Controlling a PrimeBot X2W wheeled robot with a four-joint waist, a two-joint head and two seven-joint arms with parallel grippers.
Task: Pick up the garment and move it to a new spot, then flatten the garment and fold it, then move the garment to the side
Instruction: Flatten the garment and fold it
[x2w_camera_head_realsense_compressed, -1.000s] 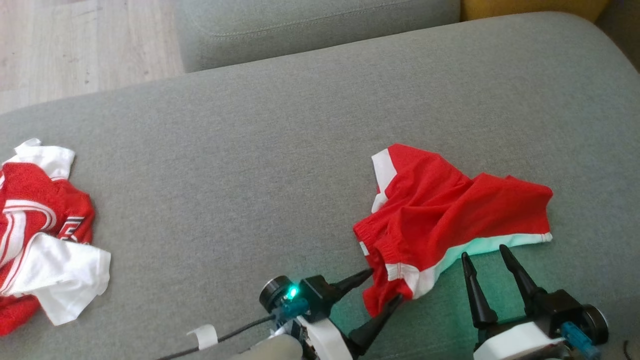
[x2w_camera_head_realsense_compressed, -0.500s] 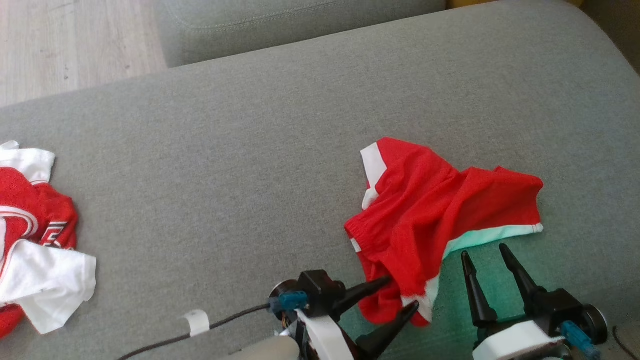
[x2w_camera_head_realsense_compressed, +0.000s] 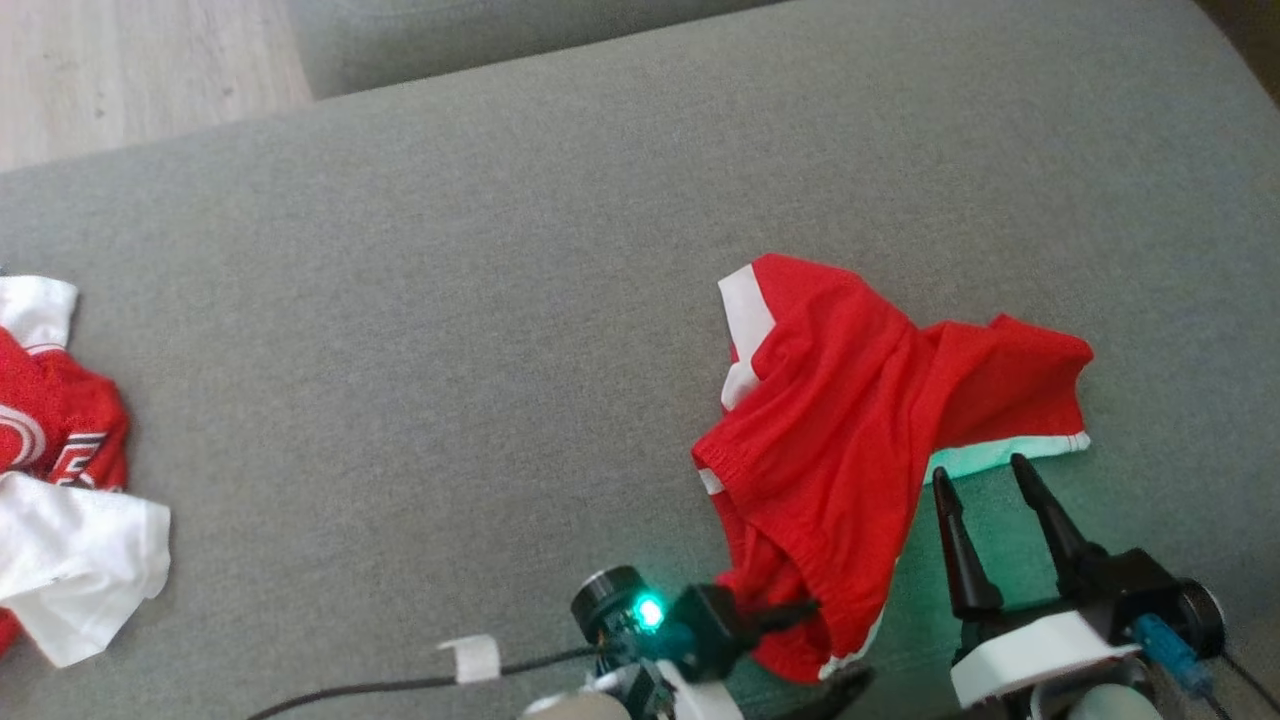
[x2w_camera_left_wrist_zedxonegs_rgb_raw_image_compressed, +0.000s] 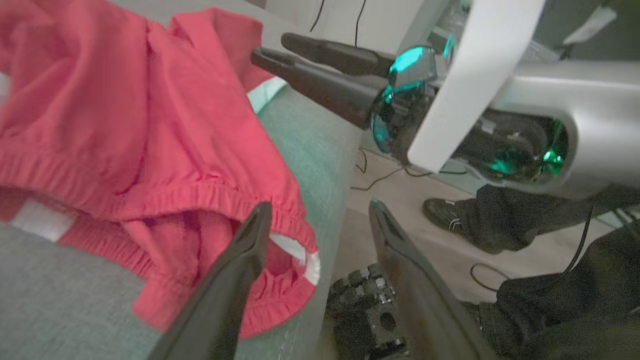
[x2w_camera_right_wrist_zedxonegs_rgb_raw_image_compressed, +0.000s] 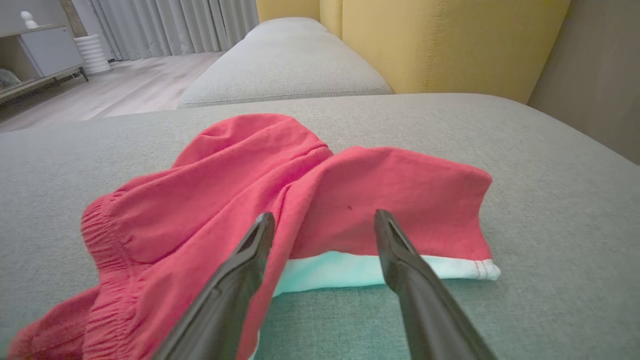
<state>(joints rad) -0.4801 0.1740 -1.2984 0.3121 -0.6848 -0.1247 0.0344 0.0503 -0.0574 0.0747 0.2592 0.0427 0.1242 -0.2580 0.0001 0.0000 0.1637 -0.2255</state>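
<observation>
A pair of red knit shorts with white side panels and a gathered elastic waistband (x2w_camera_head_realsense_compressed: 850, 400) lies crumpled on the right half of the broad grey woven sofa cushion (x2w_camera_head_realsense_compressed: 450, 300), its waistband end (x2w_camera_left_wrist_zedxonegs_rgb_raw_image_compressed: 210, 192) trailing to the cushion's near edge and one leg spread toward the right; it probably sits this close so that both arms can reach it without stretching. The left gripper (x2w_camera_left_wrist_zedxonegs_rgb_raw_image_compressed: 319, 207) comes at the waistband from the side with its two fingers spread wide; one finger lies against the gathered cloth and the other hangs past the cushion's edge over the floor, so nothing is pinched yet; the elastic is likely chosen because it is the thickest, firmest fold to bite. The right gripper (x2w_camera_head_realsense_compressed: 979, 472) is likewise parted, hovering just short of the pale white hem (x2w_camera_right_wrist_zedxonegs_rgb_raw_image_compressed: 380, 270) of the spread leg, apparently so that a grip at each end would lift the cloth stretched rather than bunched. A rumpled red-and-white jersey (x2w_camera_head_realsense_compressed: 60, 480) lies well apart at the cushion's left end, which leaves the middle free as a landing spot; a person's dark shoe (x2w_camera_left_wrist_zedxonegs_rgb_raw_image_compressed: 450, 215) rests on the floor beyond the edge.
</observation>
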